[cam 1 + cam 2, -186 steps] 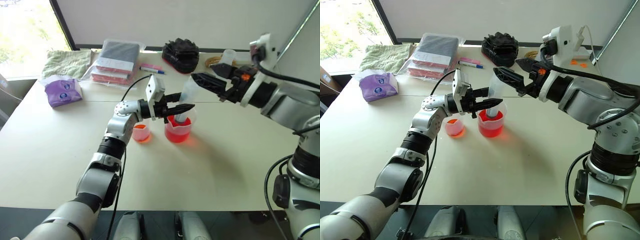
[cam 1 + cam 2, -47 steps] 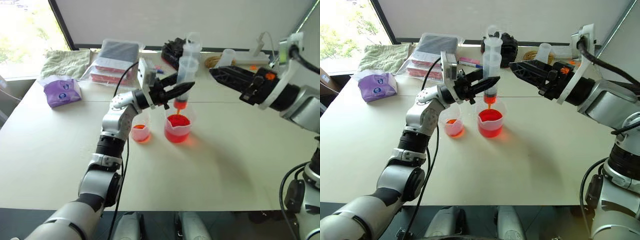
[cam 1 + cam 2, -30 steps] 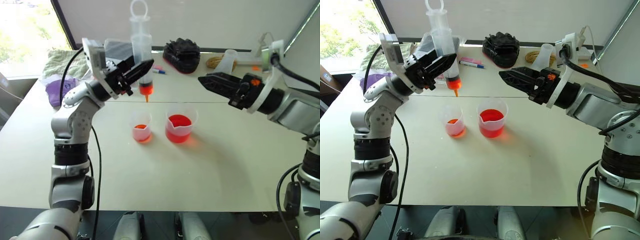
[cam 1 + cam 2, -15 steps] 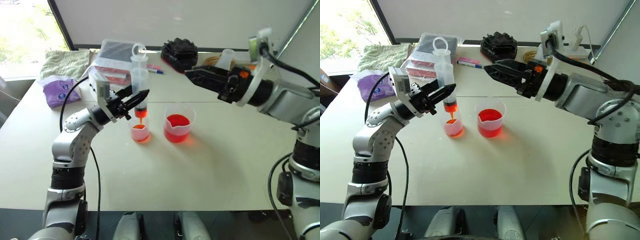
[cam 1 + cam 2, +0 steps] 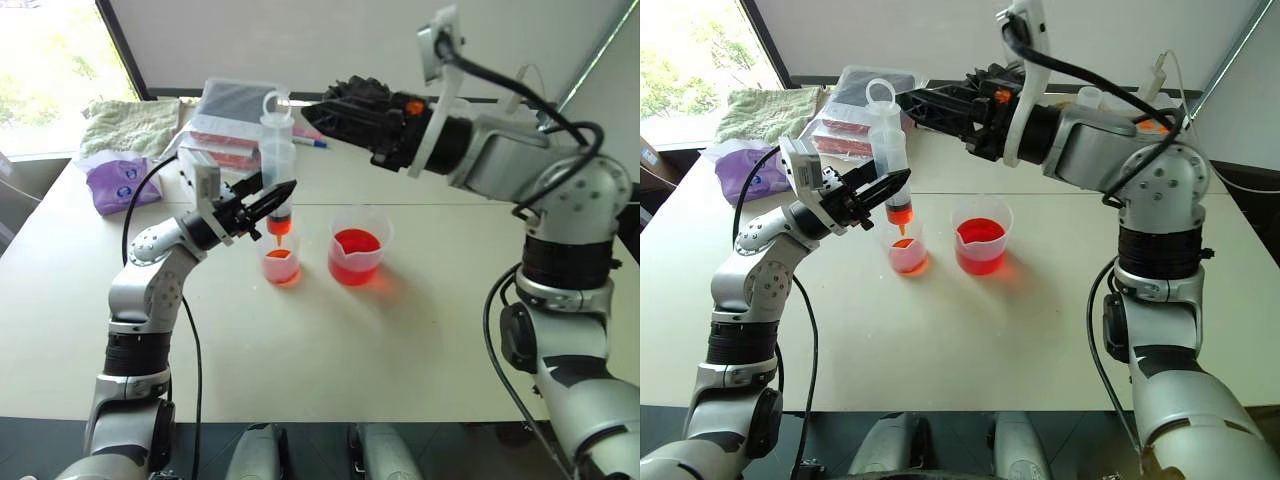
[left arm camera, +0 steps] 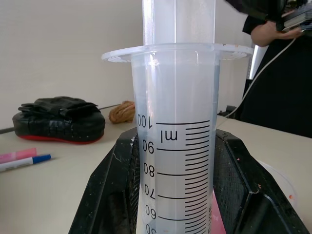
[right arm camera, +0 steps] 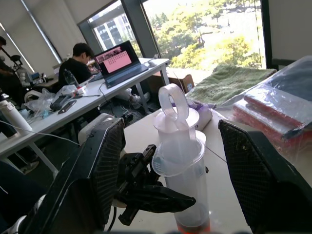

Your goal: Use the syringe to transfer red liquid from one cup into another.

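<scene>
The syringe stands upright at centre left of the frame, its orange tip just above the small cup on the bench. This looks like the emptying step, some red liquid already drawn from the big beaker beside it. The left gripper has its jaws clenched on the barrel. The right gripper, upper centre, holds nothing, jaws spread either side of the plunger ring; next it likely must press the plunger down.
</scene>
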